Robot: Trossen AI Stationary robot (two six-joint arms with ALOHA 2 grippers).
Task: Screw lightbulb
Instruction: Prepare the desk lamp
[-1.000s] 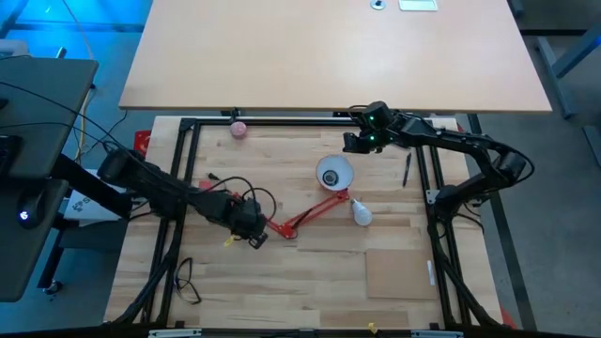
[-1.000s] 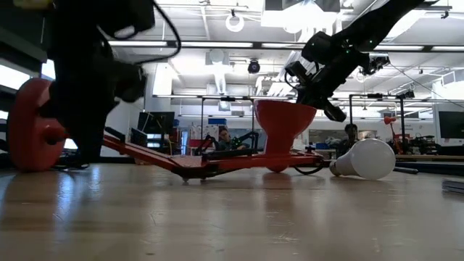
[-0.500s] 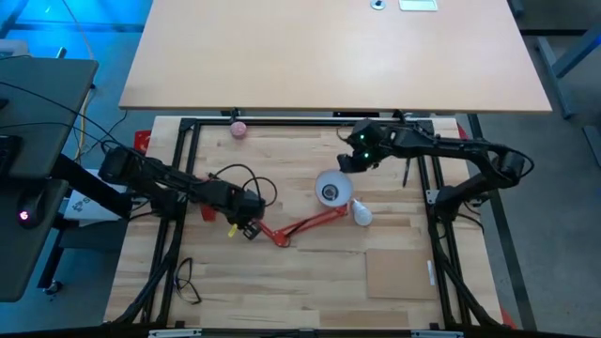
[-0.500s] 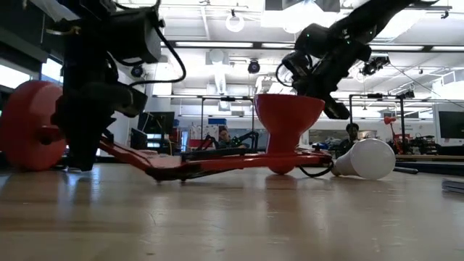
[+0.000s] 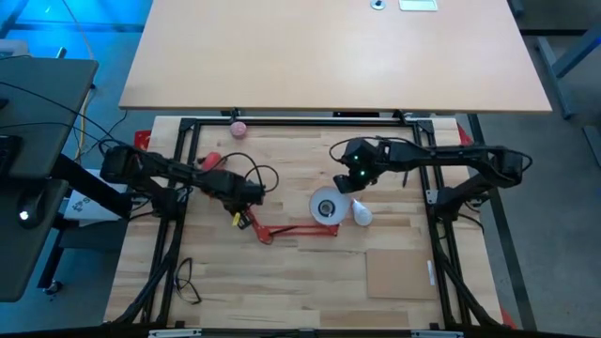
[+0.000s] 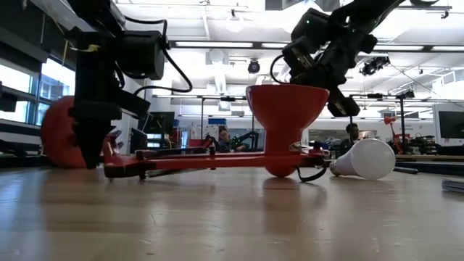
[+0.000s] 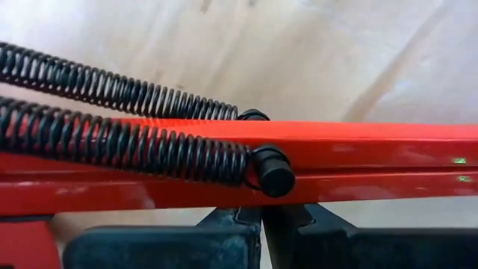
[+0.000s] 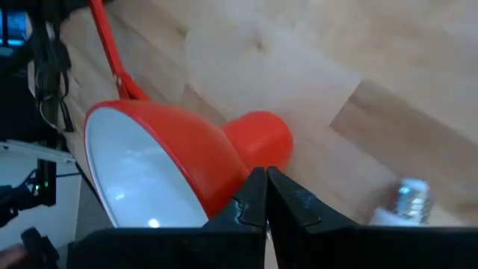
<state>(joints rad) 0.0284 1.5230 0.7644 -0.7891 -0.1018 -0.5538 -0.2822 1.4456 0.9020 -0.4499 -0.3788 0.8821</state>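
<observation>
Lightbulb [image 5: 362, 213] lies unscrewed mid-table beside the lamp shade [image 5: 327, 206], which has been swung toward it. Left gripper [image 5: 246, 194] is closed, pressed against the lamp arm [image 5: 293, 230]; right gripper [image 5: 355, 177] is closed, empty.

White lightbulb [image 5: 361, 213] on its side on the table

1. In the right wrist view, the lightbulb [image 8: 403, 203] is cut off by the edge; only its screw base and a sliver of white are seen.
2. In the low view, the left gripper's [image 6: 90, 148] fingertips are lost in dark silhouette.
3. In the left wrist view, the lamp arm [image 7: 358, 153] is cut off at both sides.
</observation>
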